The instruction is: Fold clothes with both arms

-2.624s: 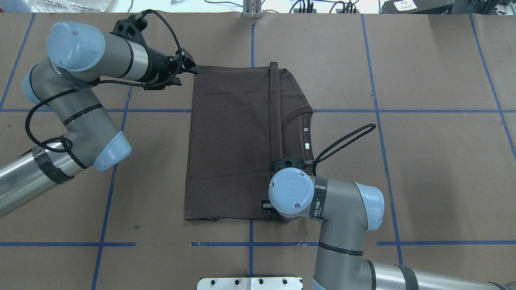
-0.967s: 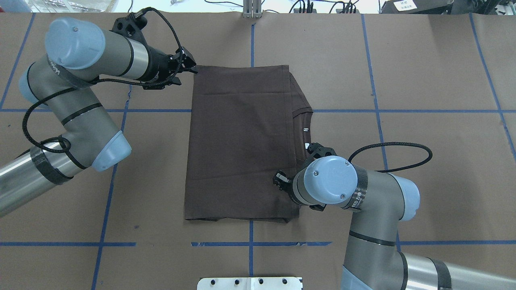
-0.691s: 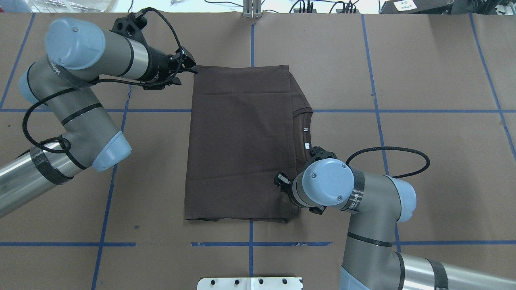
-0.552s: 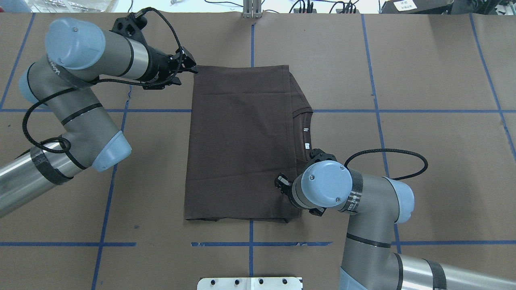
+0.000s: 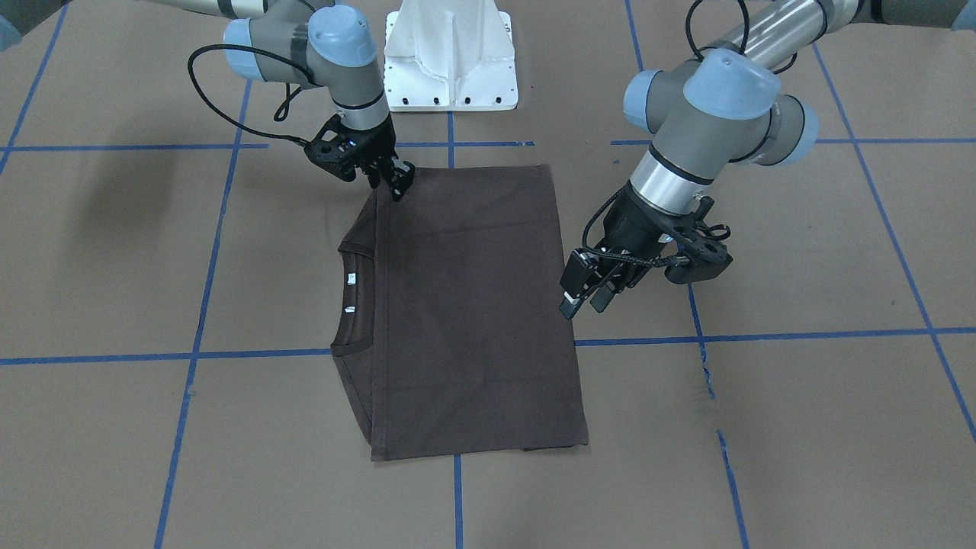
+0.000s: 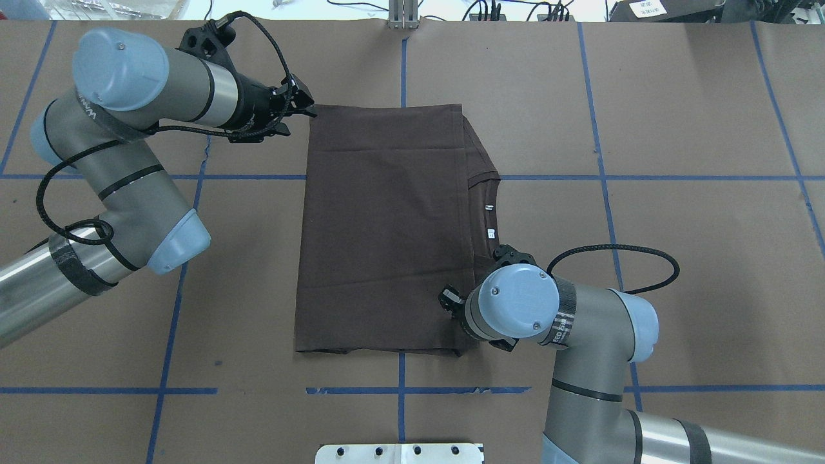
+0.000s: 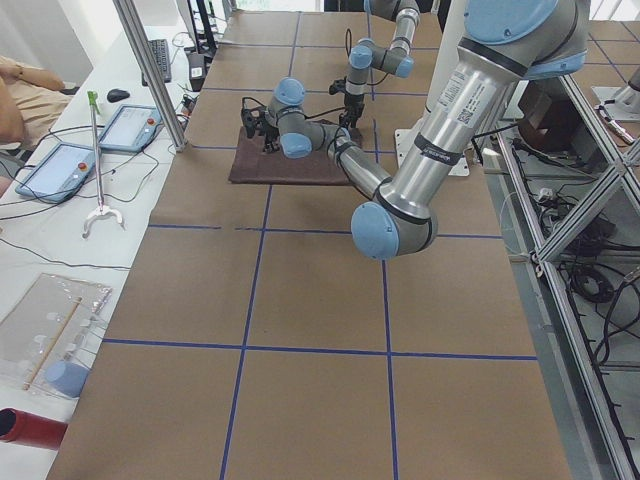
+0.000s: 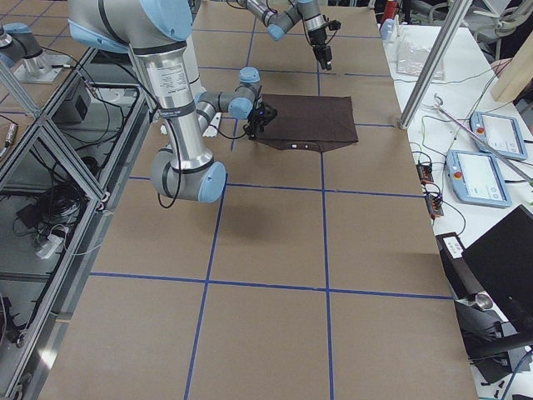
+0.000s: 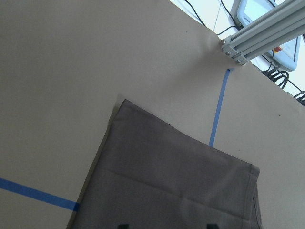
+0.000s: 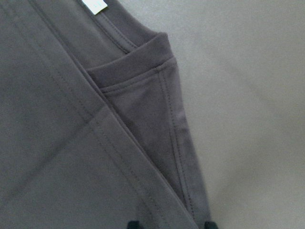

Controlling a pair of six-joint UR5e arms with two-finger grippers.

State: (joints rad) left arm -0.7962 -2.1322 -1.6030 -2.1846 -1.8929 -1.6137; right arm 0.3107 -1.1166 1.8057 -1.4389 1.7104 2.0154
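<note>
— Whereabouts of the T-shirt [image 6: 380, 225]?

— Lies flat in the middle of the counter [image 6: 677, 290], folded lengthwise into a long dark brown rectangle. Shows its collar [image 10: 133, 64] and two small white tags [image 5: 352, 278] along the long edge on the robot's right, peeking out from under the folded-over panel.

— And the left hand [image 5: 583, 301]?

— Hovers off the opposite long edge, by the shirt's far corner as seen from overhead. Spread apart, clamped on nothing. Both fingertips [image 9: 123, 225] visible at the bottom of the wrist view, well separated, with only flat cloth and brown paper beyond them.

— Touching the fabric?

— Looks raised above it in the front-facing view; hard to say more than that.

— And the right hand [image 5: 396, 183]?

— Points down at the collar-side edge, near the corner closest to the robot. Also spread apart in its wrist view: fingertips [image 10: 133, 224] separated, with the shirt's layered edge lying flat and unpinched between them. Cannot tell whether touching the cloth.

— Anything else on the counter?

— Grid of blue tape lines [image 6: 644, 177] over the brown paper, plus the white pedestal [image 5: 450, 69] on the robot's side, just beyond the shirt's near short edge.
</note>
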